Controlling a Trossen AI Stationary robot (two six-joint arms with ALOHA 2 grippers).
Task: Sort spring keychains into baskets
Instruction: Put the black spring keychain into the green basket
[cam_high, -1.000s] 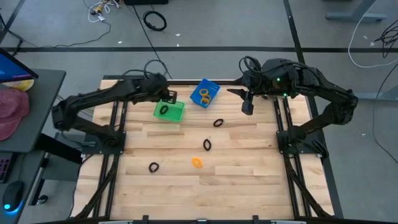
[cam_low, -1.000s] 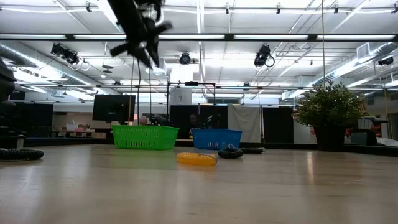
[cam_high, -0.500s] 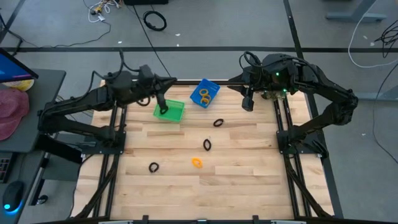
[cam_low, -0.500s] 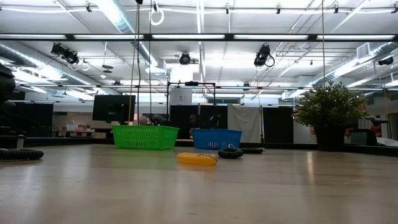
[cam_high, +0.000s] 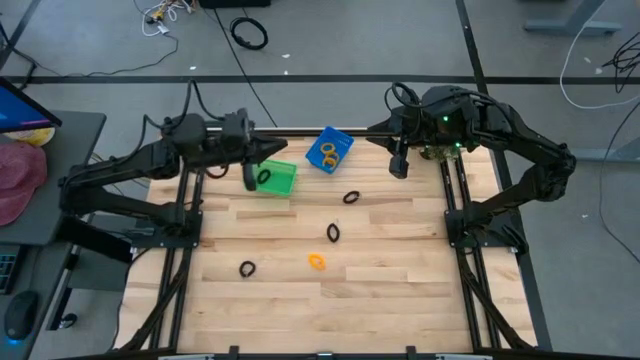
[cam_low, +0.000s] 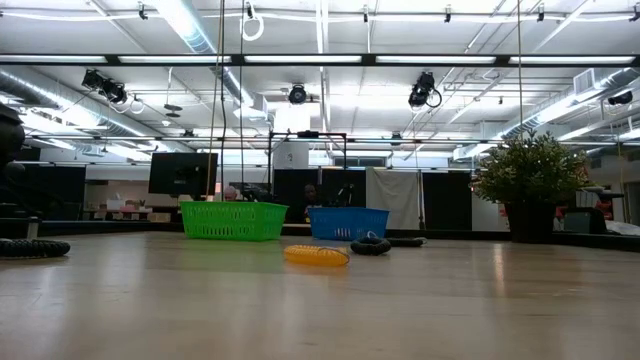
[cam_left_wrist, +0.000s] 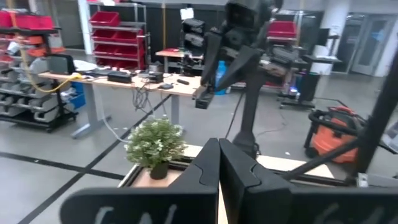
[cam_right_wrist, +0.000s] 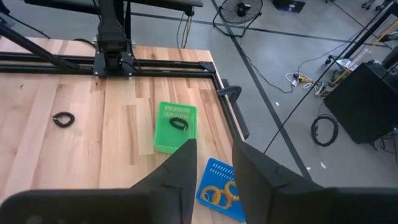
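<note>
1. The green basket (cam_high: 272, 178) sits at the far side of the counter (cam_high: 400, 300) with one black keychain (cam_high: 264, 177) inside; the blue basket (cam_high: 329, 149) beside it holds orange keychains (cam_high: 331, 151).
2. Loose on the boards: three black rings (cam_high: 350, 197) (cam_high: 333, 233) (cam_high: 247, 268) and one orange ring (cam_high: 317, 262), well apart.
3. The left gripper (cam_high: 250, 178) is raised high above the level of the green basket, fingers (cam_left_wrist: 208, 168) pressed together, nothing held.
4. The right gripper (cam_high: 397, 166) hovers near the blue basket, fingers (cam_right_wrist: 177, 171) apart and empty.
5. These coils look light, springy, probably skittish; pinching across one side of the loop seems safest.
</note>
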